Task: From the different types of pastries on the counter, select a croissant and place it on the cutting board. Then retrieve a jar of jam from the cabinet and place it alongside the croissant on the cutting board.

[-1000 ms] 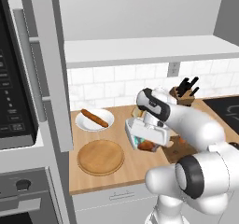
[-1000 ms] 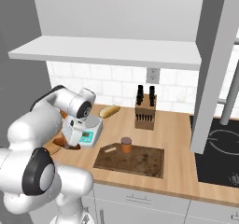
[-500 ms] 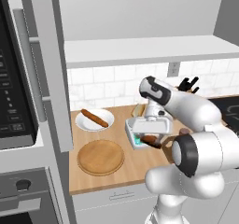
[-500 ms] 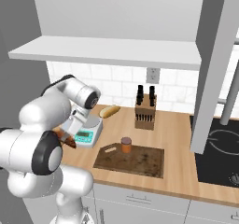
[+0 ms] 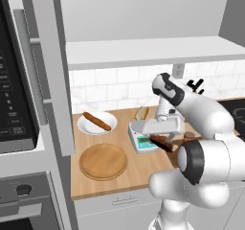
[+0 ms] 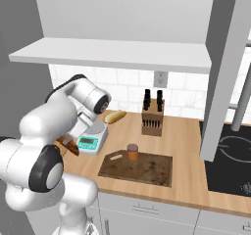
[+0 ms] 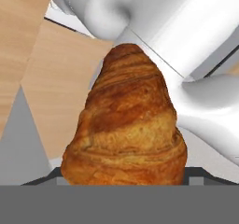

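The end effector is clenched on the croissant, which hangs in the air just beside the kitchen scale, lifted off the table so it can travel without dragging. The cutting board lies to the right of the scale. The jar of jam already stands on the board near its handle end, so I judge the croissant should go on the bare part beside it.
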### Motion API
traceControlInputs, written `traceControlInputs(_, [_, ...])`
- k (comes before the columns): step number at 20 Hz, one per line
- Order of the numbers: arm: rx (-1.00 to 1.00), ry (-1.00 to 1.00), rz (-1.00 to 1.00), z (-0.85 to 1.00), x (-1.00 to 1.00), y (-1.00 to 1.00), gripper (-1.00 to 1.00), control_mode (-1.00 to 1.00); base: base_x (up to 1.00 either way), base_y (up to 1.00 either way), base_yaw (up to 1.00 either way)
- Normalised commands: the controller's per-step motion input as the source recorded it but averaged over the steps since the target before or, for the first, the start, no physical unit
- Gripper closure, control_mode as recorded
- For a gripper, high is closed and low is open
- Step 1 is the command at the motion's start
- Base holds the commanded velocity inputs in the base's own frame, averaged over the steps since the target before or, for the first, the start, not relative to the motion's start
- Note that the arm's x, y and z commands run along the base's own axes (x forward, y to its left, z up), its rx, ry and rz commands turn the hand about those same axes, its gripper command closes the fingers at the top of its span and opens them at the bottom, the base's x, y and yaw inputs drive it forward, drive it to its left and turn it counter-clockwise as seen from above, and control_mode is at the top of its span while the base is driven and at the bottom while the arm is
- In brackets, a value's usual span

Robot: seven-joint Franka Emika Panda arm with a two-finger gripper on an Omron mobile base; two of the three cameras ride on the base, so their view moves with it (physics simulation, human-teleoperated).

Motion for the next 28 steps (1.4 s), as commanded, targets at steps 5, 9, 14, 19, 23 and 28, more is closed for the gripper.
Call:
traceControlInputs(5, [0.0,0.02,-0.07,0.14,-0.68,-0.11,1.0,-1.0,0.0,0.0,0.0])
traceControlInputs(9, [0.0,0.11,-0.04,0.27,-0.08,-0.23,1.0,-1.0,0.0,0.0,0.0])
traceControlInputs(14, [0.0,0.1,-0.03,0.26,0.0,-0.23,1.0,-1.0,0.0,0.0,0.0])
traceControlInputs(19, [-0.03,0.0,-0.03,0.19,-0.01,-0.13,1.0,-1.0,0.0,0.0,0.0])
traceControlInputs(23, [-0.09,-0.08,-0.05,0.02,-0.05,-0.1,1.0,-1.0,0.0,0.0,0.0])
traceControlInputs(28, [-0.08,-0.11,-0.03,0.01,-0.01,-0.28,1.0,-1.0,0.0,0.0,0.0])
